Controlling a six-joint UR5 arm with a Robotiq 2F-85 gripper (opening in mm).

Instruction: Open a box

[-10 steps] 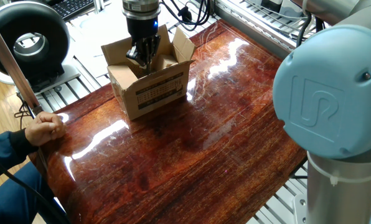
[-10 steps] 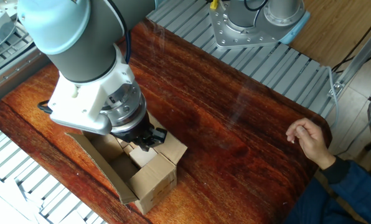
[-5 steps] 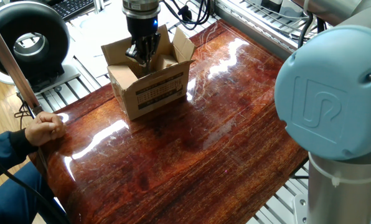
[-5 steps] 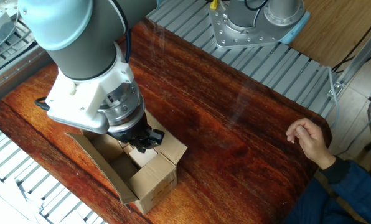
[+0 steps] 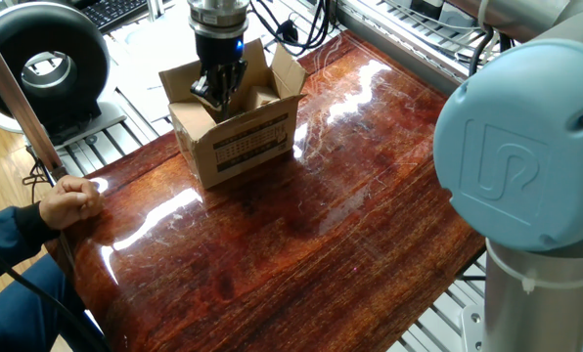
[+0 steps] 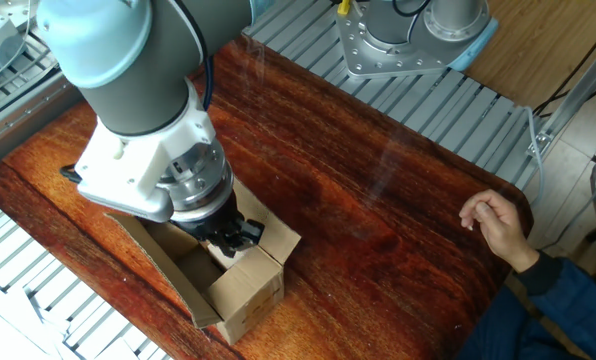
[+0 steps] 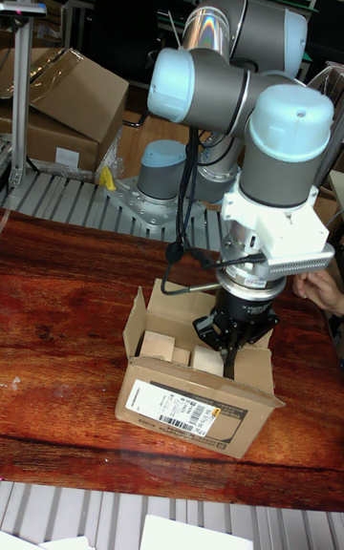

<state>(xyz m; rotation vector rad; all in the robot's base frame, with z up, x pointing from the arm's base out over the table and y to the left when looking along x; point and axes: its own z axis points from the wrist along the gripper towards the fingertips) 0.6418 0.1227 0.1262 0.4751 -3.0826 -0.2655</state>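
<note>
The box [image 5: 238, 137] is a small brown carton at the far left part of the dark wooden table [image 5: 321, 225], with its printed label on the long side facing me. One end flap folds inward, the other top flaps stand up or fold outward, and the opening shows in the other fixed view on the box [image 6: 240, 290] and in the tall view on the box [image 7: 196, 402]. My gripper [image 5: 218, 91] points straight down with its tips inside the opening, fingers drawn close together. In the tall view the gripper [image 7: 230, 345] sits by the box's right end, beside light wooden blocks. Whether cardboard is pinched between the fingers is hidden.
A person's hand [image 5: 71, 200] rests at the table's near left edge, and the same hand [image 6: 493, 225] shows at the right. A black round device [image 5: 47, 64] stands beyond the table. My own arm's big blue joint [image 5: 516, 166] blocks the right foreground. Large cartons [image 7: 67, 101] lie behind.
The gripper has shifted slightly toward the box's left end and a little deeper along the opening. The box and the person's hand stay in place.
</note>
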